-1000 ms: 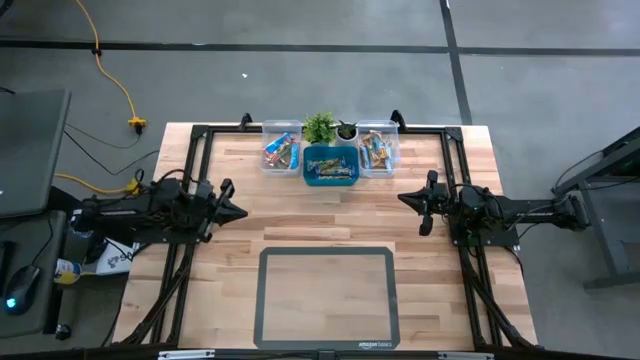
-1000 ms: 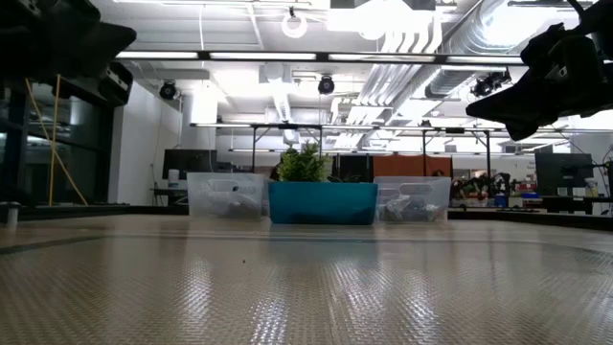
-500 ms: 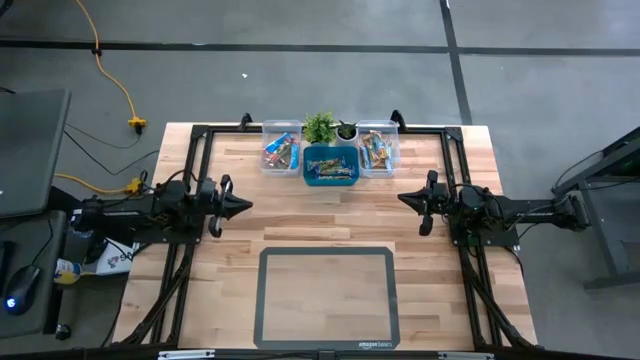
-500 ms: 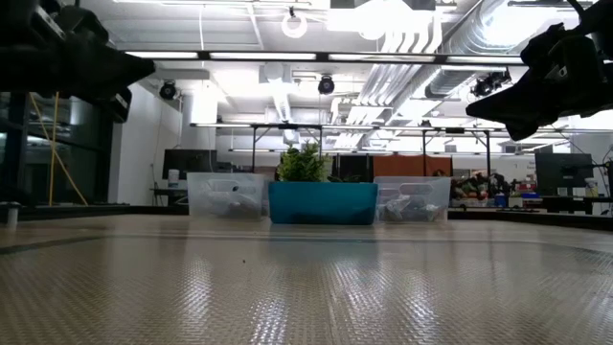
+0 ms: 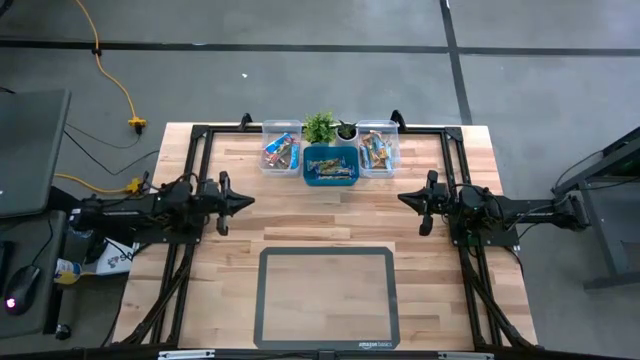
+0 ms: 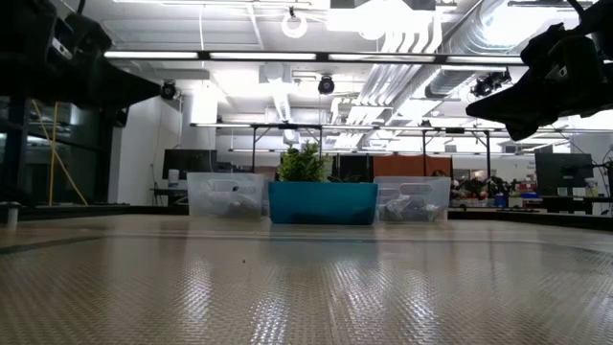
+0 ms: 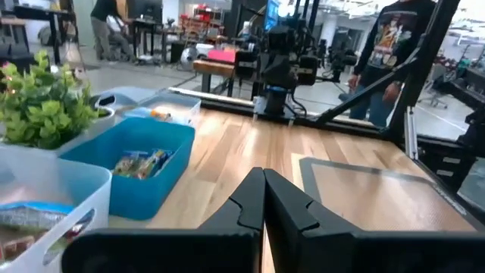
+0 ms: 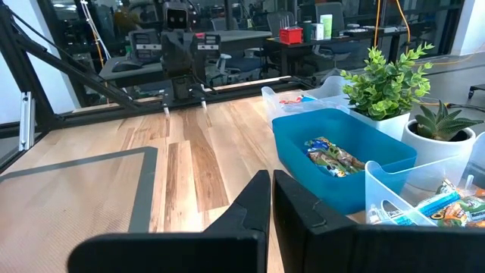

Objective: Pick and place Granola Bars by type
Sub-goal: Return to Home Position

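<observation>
Granola bars in shiny wrappers lie in three bins at the table's far edge: a left clear bin [image 5: 281,150], a blue middle bin [image 5: 331,167] and a right clear bin [image 5: 377,150]. The bars in the blue bin show in both wrist views [image 7: 140,163] [image 8: 333,155]. My left gripper [image 5: 250,200] [image 7: 264,173] is shut and empty, in the air over the table's left half. My right gripper [image 5: 402,198] [image 8: 271,176] is shut and empty, in the air over the right half. Both point toward the table's middle.
Two small green plants [image 5: 320,127] [image 5: 347,131] stand behind the blue bin. A dark-framed mat [image 5: 327,295] lies at the near middle. Black frame rails [image 5: 200,140] run along the table's sides. People [image 7: 394,45] stand in the room beyond the table.
My left gripper has gone a little toward the table's right and far edge, toward the bins, and has turned about its own axis. My right arm has kept still.
</observation>
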### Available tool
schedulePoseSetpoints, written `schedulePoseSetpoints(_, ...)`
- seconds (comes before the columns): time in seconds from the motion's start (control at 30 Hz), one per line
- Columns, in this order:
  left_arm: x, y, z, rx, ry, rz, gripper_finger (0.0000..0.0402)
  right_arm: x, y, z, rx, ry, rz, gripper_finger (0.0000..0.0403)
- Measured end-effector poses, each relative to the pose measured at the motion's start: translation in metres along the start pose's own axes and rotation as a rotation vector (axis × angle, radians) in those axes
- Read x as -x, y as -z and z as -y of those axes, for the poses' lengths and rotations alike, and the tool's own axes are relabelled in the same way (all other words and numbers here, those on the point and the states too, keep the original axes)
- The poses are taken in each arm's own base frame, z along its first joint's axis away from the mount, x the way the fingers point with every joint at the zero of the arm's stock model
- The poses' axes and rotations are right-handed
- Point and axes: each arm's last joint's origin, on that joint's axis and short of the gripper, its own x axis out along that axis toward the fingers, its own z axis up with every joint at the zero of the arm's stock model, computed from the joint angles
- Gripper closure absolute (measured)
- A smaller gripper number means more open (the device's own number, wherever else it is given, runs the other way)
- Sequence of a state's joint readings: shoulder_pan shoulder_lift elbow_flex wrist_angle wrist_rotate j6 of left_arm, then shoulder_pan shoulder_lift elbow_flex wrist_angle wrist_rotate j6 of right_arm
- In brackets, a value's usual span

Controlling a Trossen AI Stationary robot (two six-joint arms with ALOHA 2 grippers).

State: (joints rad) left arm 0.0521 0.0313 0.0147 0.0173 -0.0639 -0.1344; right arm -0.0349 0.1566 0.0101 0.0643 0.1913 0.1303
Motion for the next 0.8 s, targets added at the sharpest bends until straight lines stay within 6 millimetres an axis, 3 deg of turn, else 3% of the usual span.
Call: schedulePoseSetpoints(0.8, -0.0013, 0.0020, -0.0001, -0.001, -0.001, -0.022, 0.0400, 0.0000, 0.0000, 0.0000, 0.000, 0.000, 0.000, 0.0402)
